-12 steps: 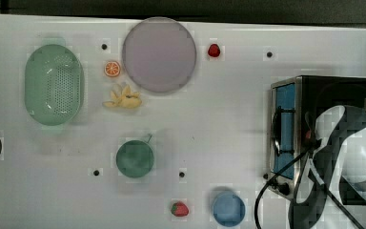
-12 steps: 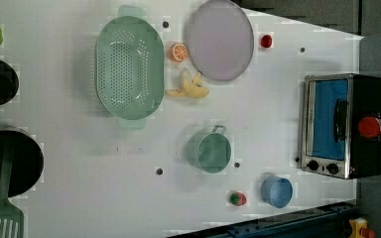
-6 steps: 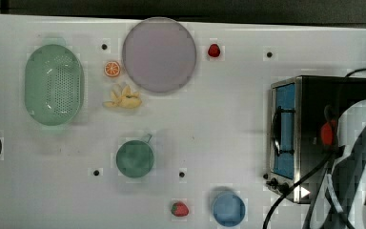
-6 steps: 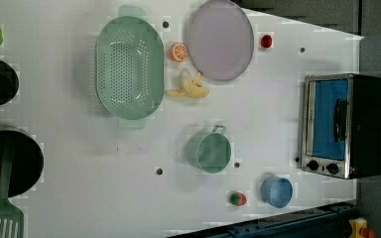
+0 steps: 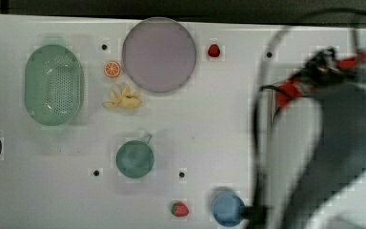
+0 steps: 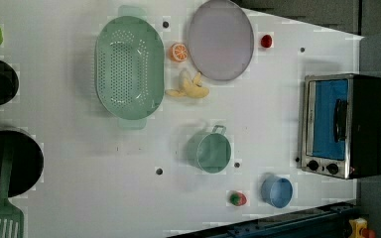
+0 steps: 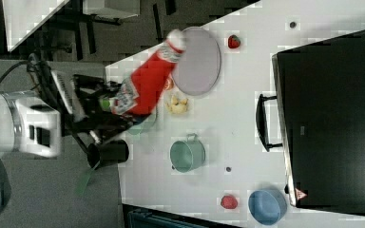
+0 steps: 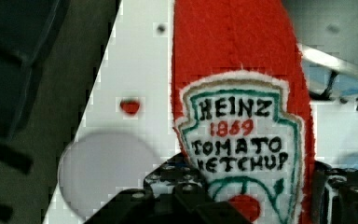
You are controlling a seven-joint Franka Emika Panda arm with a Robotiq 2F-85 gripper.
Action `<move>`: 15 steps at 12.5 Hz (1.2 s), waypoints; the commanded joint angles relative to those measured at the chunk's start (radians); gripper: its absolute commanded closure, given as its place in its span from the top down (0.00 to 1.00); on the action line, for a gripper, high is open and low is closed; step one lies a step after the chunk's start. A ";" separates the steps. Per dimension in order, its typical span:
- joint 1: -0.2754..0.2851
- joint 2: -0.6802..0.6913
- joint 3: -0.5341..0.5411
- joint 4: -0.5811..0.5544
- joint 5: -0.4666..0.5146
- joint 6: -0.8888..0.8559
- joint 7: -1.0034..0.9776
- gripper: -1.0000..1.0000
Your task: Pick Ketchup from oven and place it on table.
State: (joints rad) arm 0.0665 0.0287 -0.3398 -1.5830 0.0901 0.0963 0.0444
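Red ketchup [image 7: 145, 85] off the oven [image 6: 345, 126], held aloft.
The jaws of the gripper [image 8: 251, 205] clamp its lower body partway closed; setting it on the worktop [image 6: 79, 148] remains.

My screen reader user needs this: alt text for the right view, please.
The gripper holds the red ketchup bottle above the white table, cap toward a lilac plate. The black-topped oven stands at the right view's right.
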 commanded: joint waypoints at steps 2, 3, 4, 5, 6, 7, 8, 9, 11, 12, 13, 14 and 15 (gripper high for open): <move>0.056 0.036 0.091 -0.076 0.018 0.016 0.005 0.61; 0.056 0.035 0.121 -0.109 0.016 0.034 0.005 0.61; 0.057 0.035 0.146 -0.173 -0.015 0.083 0.005 0.61; 0.058 0.035 0.157 -0.216 -0.039 0.117 0.005 0.61; 0.058 0.038 0.171 -0.326 -0.054 0.210 0.005 0.61; 0.058 0.044 0.173 -0.391 -0.054 0.262 0.005 0.61; 0.057 0.055 0.172 -0.450 -0.054 0.325 0.005 0.61; 0.057 0.069 0.171 -0.496 -0.054 0.387 0.005 0.61; 0.058 0.121 0.176 -0.592 -0.054 0.529 0.005 0.61; 0.058 0.149 0.176 -0.614 -0.054 0.573 0.005 0.61; 0.058 0.238 0.176 -0.643 -0.053 0.684 0.005 0.61; 0.058 0.277 0.176 -0.643 -0.053 0.730 0.005 0.61; 0.058 0.309 0.176 -0.644 -0.053 0.766 0.005 0.61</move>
State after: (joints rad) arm 0.1213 0.2764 -0.1718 -2.2402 0.0468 0.8364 0.0413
